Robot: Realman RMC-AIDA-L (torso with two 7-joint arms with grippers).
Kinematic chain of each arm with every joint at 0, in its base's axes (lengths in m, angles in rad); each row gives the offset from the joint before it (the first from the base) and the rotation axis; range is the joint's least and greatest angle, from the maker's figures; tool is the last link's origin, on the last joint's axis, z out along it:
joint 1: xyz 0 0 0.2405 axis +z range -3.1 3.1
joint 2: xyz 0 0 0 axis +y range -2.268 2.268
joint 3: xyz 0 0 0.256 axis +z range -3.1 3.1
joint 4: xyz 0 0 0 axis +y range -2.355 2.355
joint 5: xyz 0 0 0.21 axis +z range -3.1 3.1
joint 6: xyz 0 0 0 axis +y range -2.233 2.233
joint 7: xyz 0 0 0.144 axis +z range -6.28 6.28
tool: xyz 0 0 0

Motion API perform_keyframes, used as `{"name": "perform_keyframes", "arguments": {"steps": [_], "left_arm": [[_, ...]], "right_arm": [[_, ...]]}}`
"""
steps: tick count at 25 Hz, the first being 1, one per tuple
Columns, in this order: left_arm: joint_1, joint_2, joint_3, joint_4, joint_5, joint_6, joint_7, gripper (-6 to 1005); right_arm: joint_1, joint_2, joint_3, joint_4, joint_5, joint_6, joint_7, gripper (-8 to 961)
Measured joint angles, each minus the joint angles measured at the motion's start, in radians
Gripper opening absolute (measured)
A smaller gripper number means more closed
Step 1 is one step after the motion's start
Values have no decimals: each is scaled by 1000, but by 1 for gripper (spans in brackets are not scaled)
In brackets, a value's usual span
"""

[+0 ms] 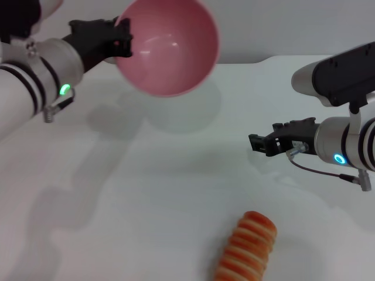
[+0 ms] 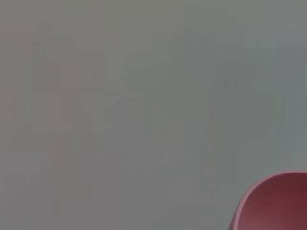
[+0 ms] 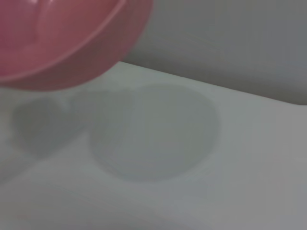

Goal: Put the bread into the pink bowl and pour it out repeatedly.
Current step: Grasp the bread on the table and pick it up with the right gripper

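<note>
White tabletop (image 1: 176, 193) held the poured-out bread (image 1: 249, 249); left gripper (image 1: 120, 42) clamped the tipped, empty pink bowl (image 1: 167, 47) aloft, right gripper (image 1: 268, 143) parted, empty.

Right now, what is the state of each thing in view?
pink bowl: lifted above the table, tipped, empty, held at its rim.
bread: lying on the table, striped side up.
left end effector: shut on the bowl's rim.
right end effector: open, empty, above the table.
</note>
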Motion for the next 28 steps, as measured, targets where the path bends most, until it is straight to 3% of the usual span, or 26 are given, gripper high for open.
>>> {"name": "perform_keyframes", "arguments": {"steps": [2, 7, 19, 28], "left_arm": [[-20, -3, -67, 13, 42, -134, -10, 50], [-54, -5, -112, 20, 89, -285, -31, 50], [-64, -3, -147, 27, 127, -404, -43, 50], [-64, -3, -154, 31, 131, -413, -43, 50]], "right_arm": [[2, 0, -3, -7, 0, 0, 0, 595], [7, 0, -13, -17, 0, 3, 0, 596], [7, 0, -32, -36, 0, 1, 0, 597], [8, 2, -105, -23, 55, -43, 84, 599]]}}
